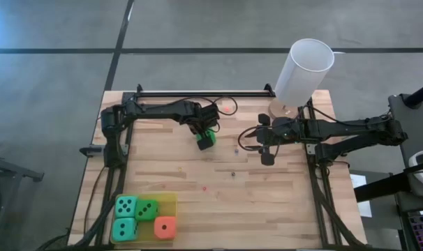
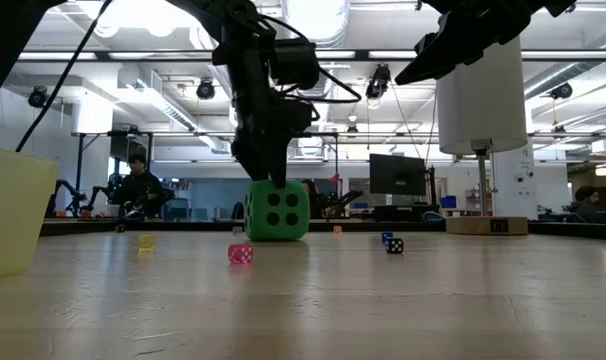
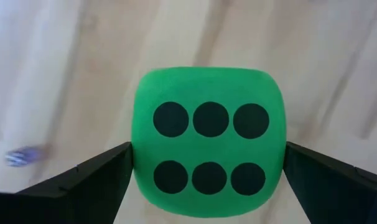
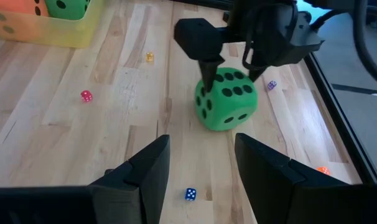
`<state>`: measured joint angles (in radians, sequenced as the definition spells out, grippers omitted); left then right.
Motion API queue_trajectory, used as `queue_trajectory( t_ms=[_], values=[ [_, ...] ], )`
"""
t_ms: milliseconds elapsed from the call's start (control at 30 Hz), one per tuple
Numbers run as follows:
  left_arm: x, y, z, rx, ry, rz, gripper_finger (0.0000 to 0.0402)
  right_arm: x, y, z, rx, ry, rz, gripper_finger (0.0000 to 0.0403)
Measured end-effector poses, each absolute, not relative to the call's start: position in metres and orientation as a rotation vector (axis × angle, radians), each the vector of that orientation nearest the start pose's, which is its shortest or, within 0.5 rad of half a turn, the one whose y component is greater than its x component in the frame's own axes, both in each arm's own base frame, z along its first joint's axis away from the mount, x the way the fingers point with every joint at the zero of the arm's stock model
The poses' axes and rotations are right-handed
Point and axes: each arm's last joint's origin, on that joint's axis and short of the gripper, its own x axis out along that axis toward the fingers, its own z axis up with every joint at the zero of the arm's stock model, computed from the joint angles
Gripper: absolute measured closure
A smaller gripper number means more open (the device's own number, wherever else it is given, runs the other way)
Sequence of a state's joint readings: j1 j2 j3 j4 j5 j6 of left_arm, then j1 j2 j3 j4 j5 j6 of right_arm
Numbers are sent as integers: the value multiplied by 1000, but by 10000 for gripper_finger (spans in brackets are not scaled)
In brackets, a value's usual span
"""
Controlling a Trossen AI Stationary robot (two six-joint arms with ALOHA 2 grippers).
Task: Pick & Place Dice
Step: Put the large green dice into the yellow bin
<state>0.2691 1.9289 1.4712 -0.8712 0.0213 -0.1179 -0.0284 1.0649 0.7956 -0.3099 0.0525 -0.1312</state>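
Note:
A green die [image 1: 206, 139] rests on its bottom face on the wooden table, six pips up [image 3: 207, 143]. My left gripper [image 1: 205, 134] points down over it, open, with one finger at each of two opposite sides of the die's upper part [image 4: 226, 99]. A yellow tray [image 1: 171, 199] at the near left holds two teal dice [image 1: 125, 206], a green die [image 1: 146, 208] and an orange-red die [image 1: 165, 227]. My right gripper [image 1: 267, 157] hangs open above the table to the right of the green die, holding nothing. My left gripper comes from above, pointing down, with its fingers [image 3: 107, 174] right beside the green die's two opposite sides [image 3: 142, 168]. Whether they touch the die I cannot tell. The die sits upright on the table.
A tall white cylinder [image 1: 306, 70] stands on a wooden base at the far right corner. Several tiny dice lie scattered on the table, among them a pink one [image 4: 86, 95], a yellow one [image 4: 149, 57] and a blue one [image 4: 190, 194]. Black rails run along the table's sides.

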Motion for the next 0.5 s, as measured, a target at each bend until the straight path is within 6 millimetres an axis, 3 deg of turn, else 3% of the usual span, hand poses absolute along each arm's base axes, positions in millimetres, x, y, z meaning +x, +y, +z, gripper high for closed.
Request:
queue_trajectory(
  t_ms=[267, 500],
  values=[
    [375, 81, 203, -366, 1282, 310, 2, 225, -8, 274, -134, 584, -41, 223],
    [376, 80, 203, -396, 1275, 337, 3, 225, -8, 274, -134, 584, -41, 223]
  ],
)
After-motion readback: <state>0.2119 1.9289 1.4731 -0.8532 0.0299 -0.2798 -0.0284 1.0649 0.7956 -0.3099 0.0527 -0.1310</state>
